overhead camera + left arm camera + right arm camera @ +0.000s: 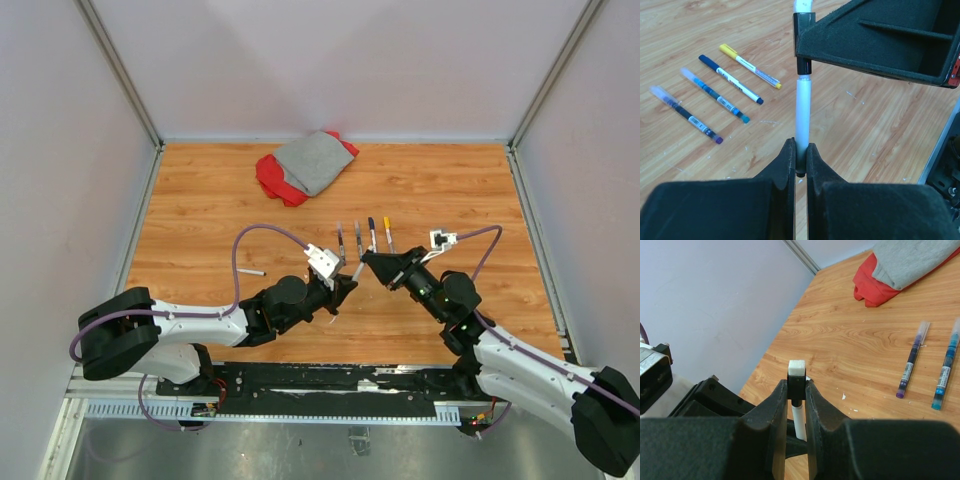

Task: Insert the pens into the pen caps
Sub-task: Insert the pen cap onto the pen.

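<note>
The grey-white pen (803,107) stands upright in the middle of the left wrist view. Its lower end is pinched by the left tool (800,152), which is closed tight on the barrel. Its upper end meets the black cap (796,382), which the right tool (797,390) clamps narrowly at the lower centre of the right wrist view. The pen's tip looks to be inside the cap's mouth, though how deep I cannot tell. To do this step well, the two tools should press straight along the pen's own line. Barrel and cap need to share one axis so the thin barrel neither bows nor slides through the grip, and the push should end once the cap seats. Four other pens (730,79) lie side by side on the wooden surface (865,125) at the upper left of the left wrist view, well apart from the work. A grey and red cloth (308,165) lies at the top centre of the overhead view.
</note>
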